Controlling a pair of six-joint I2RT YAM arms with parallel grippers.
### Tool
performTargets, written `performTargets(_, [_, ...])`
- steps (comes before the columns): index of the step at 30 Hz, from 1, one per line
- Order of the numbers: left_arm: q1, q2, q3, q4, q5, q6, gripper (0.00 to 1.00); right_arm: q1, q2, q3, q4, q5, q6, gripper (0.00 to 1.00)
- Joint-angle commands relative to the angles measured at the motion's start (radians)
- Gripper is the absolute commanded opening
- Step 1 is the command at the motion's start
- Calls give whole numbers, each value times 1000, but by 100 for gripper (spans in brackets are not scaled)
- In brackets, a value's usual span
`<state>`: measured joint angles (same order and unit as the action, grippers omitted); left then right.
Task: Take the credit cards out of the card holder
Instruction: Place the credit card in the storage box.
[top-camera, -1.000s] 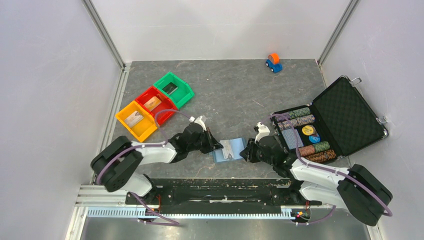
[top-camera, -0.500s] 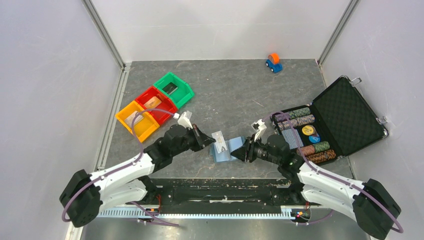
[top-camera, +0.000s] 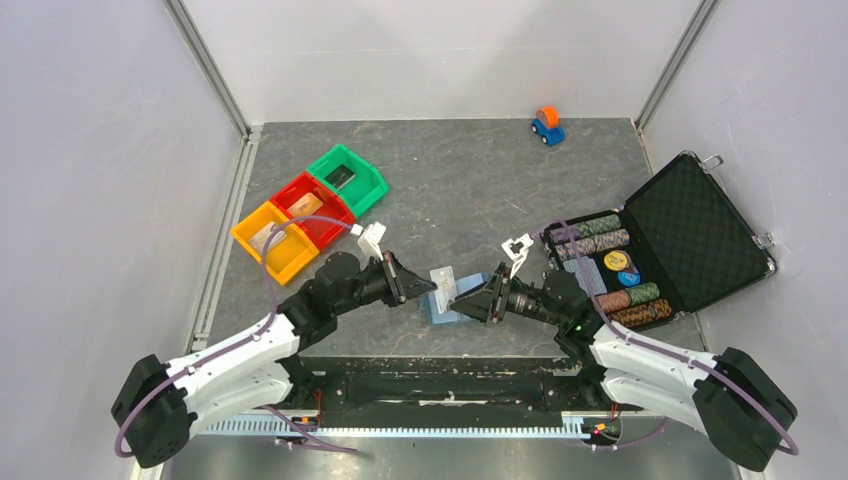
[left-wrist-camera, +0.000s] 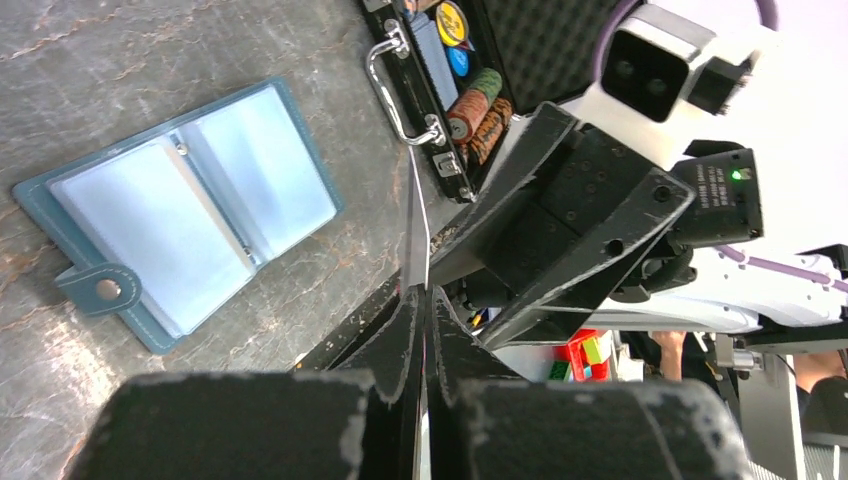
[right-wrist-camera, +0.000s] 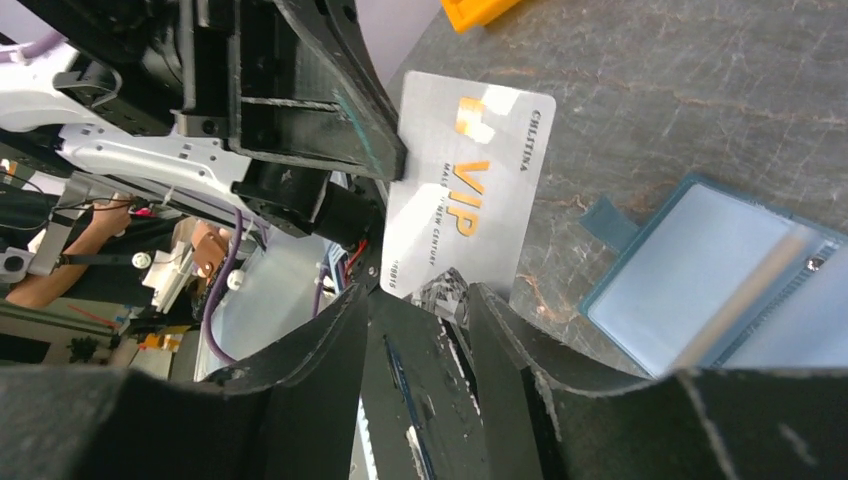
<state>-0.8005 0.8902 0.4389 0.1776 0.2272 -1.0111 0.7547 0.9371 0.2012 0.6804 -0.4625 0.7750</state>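
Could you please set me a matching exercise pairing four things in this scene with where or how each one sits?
Things:
1. credit card
2. card holder
3. black case
4. toy car

Places or states:
A. spread flat on the table, pockets up
B. near the table's far edge
C. pinched in the left gripper
D. lid up, poker chips inside

Pairs: 1-C, 2-A, 3-D, 4-B
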Motion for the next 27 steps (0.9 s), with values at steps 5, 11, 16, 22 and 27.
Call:
performTargets(5, [0,24,-5,141,-6,3,2,-27,40,62,-77,14,-37,50])
performTargets(11, [0,53,55,72,-49,51,2,-103,18,80,-149,44,-37,57])
performTargets(16, [0,71,91,72,-43,65,2,-148,87,85,2,-113,21,61])
performTargets(22, [0,81,98,106,-27,64,2,-185,188,33,371,-240,214,43])
performTargets(27, [1,91,99,89,-29,66,3,-211,258,27,531,-310,281,18])
